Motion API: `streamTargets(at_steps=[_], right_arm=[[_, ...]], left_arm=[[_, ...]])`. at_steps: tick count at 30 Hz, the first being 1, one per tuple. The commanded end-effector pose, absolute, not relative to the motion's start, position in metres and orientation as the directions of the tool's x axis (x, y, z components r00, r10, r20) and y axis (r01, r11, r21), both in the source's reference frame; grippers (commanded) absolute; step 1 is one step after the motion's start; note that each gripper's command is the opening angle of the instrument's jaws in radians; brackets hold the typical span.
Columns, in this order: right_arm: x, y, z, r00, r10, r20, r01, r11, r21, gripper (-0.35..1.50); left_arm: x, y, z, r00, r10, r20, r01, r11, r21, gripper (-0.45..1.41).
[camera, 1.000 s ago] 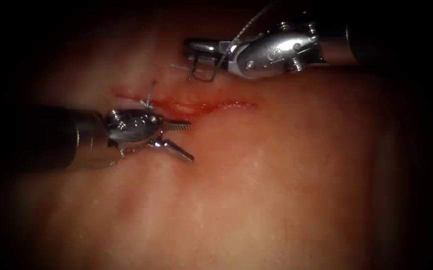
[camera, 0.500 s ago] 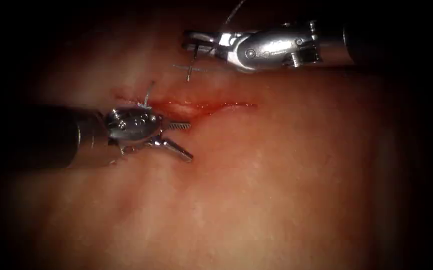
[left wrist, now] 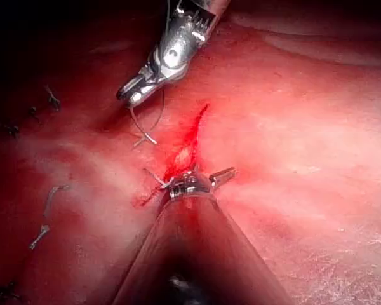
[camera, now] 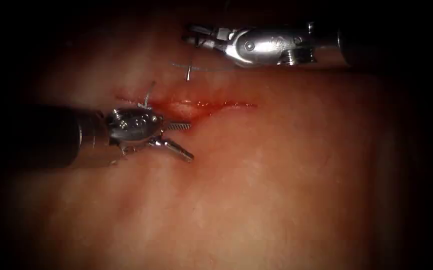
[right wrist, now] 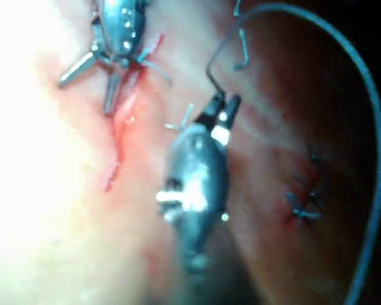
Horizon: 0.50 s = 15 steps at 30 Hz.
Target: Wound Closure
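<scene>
- Right tool [camera: 198, 40] jaws clamped on needle [camera: 189, 70], gripped near one end; rest of curve hangs toward tissue [camera: 276, 190], tip free above it, not in tissue, upper side of cut [camera: 201, 105].
- Left tool [camera: 178, 140] jaws spread wide, holding nothing, tips at cut's lower edge.
- Change over last second: right tool's wrist has rolled and lifted a bit, needle swung from lying under jaws to hanging down; left tool unmoved. Judged: needle being re-oriented, no new bite yet.
- Thread [right wrist: 368, 127] trails from needle in a long arc.
- Count: two tools, one needle, one cut, one stitch with short tails [camera: 148, 97] at cut's left end.
</scene>
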<state>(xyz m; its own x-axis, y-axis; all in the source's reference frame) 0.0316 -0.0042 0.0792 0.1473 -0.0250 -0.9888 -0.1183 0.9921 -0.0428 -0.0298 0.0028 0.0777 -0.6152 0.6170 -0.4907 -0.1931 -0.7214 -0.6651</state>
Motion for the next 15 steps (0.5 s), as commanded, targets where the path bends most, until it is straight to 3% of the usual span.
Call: streamTargets(at_steps=[1, 15], right_arm=[[0.0324, -0.0037, 0.0796, 0.142, -0.011, -0.990, -0.123, 0.992, -0.029, -0.35], [0.0325, -0.0034, 0.0802, 0.085, 0.314, -0.946, -0.177, 0.939, 0.296, -0.35]], left_arm=[[-0.0303, 0.0031, 0.0783, -0.615, 0.615, -0.493, -0.192, -0.723, -0.663, 0.69], [-0.0303, 0.0031, 0.0783, -0.618, 0.614, -0.491, -0.187, -0.721, -0.667, 0.64]])
